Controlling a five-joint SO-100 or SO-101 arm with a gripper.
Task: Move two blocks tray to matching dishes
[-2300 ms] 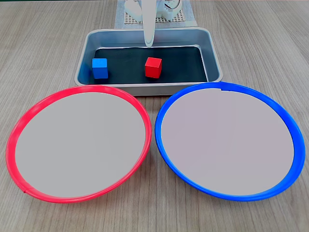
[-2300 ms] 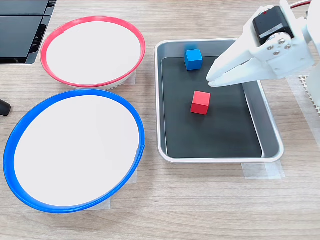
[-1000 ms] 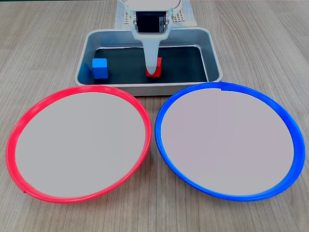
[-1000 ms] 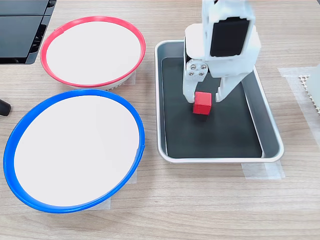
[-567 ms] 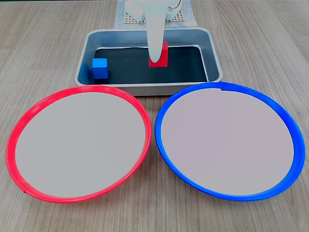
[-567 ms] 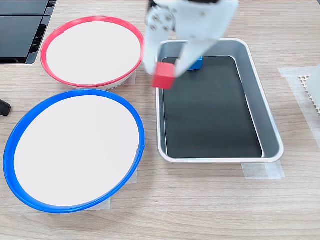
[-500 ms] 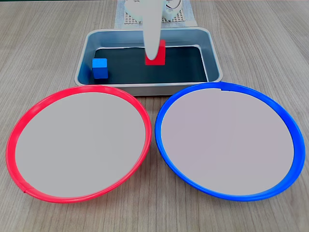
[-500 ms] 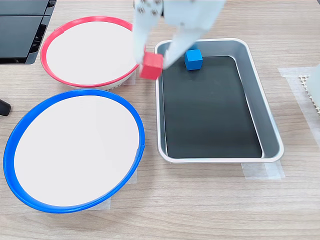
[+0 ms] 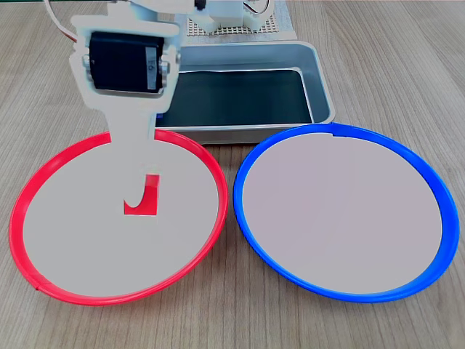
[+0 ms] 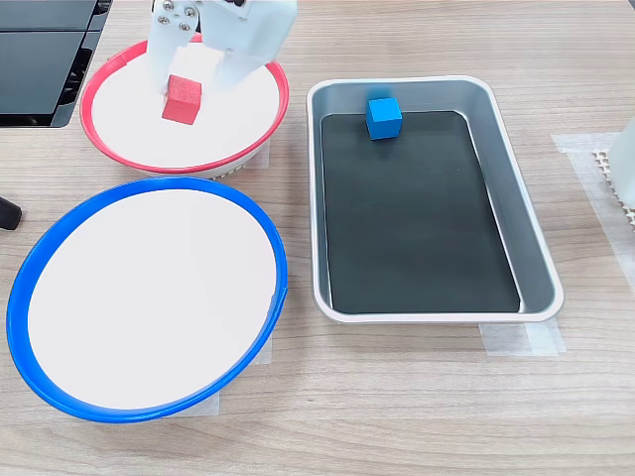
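The gripper (image 10: 189,87) hangs over the red-rimmed dish (image 10: 109,74) with its two fingers opening around the red block (image 10: 182,98), which sits between them above the dish's pale centre, somewhat toward the side nearest the tray (image 10: 526,228). In a fixed view the block (image 9: 147,196) shows partly behind one white finger, over the middle of the dish (image 9: 29,196); whether it already touches the surface cannot be told. The blue block (image 10: 383,117) lies in the tray at the far end of its dark bottom, close to the rim corner nearest the red-rimmed dish, and the blue-rimmed dish (image 10: 30,288) holds nothing. The likeliest trouble seems to be a release from too high: a small cube dropped on a shallow, smooth plate could bounce or tumble toward the rim and off onto the table (image 10: 417,416). A finger that drags as the jaws part could also flick the block sideways. If the arm presses down too far, it may tip the dish.
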